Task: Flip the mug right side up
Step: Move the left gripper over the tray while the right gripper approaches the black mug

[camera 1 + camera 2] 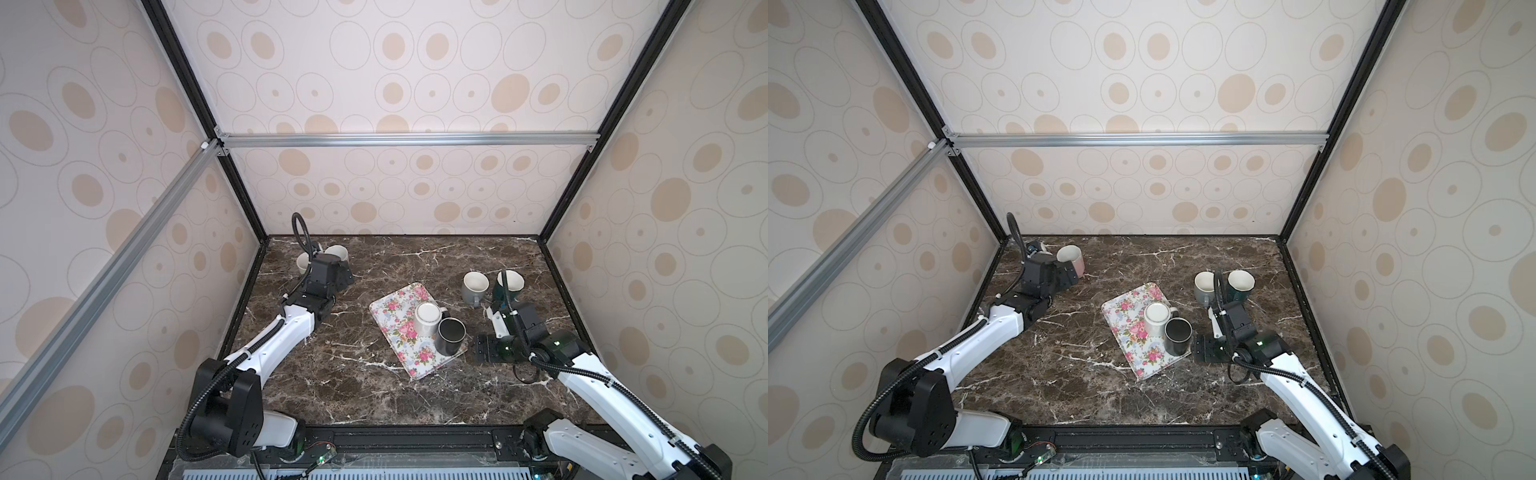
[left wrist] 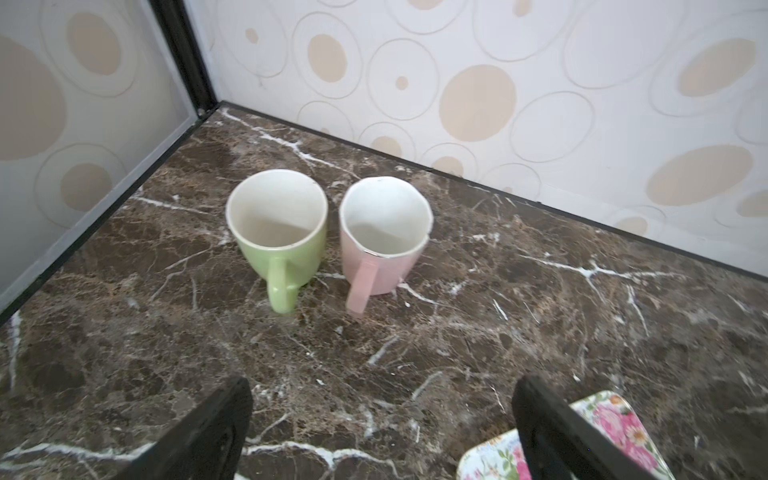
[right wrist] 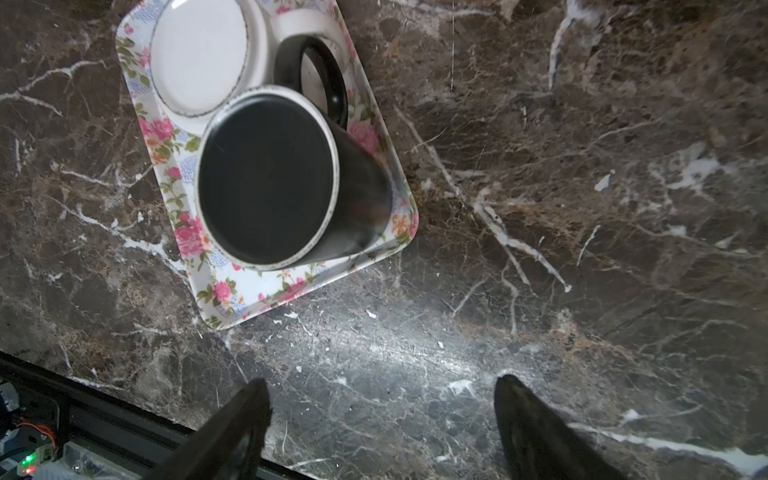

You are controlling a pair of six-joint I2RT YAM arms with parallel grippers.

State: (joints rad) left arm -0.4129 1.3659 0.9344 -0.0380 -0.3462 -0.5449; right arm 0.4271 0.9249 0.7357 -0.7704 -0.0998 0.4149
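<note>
Two mugs stand base-up on the floral tray (image 1: 390,309) in mid-table: a white mug (image 1: 427,318) and a black mug (image 1: 449,336), touching each other. The right wrist view shows the black mug (image 3: 266,178) with its flat base up and handle away, and the white mug (image 3: 199,54) beyond it. My right gripper (image 1: 482,351) (image 3: 382,415) hovers open over bare table, just off the tray's near right corner. My left gripper (image 1: 344,277) (image 2: 382,415) is open at the back left, empty.
A green mug (image 2: 276,224) and a pink mug (image 2: 384,232) stand upright in the back left corner, ahead of the left gripper. A grey mug (image 1: 475,286) and a dark green mug (image 1: 509,284) stand upright at the right. Walls enclose three sides.
</note>
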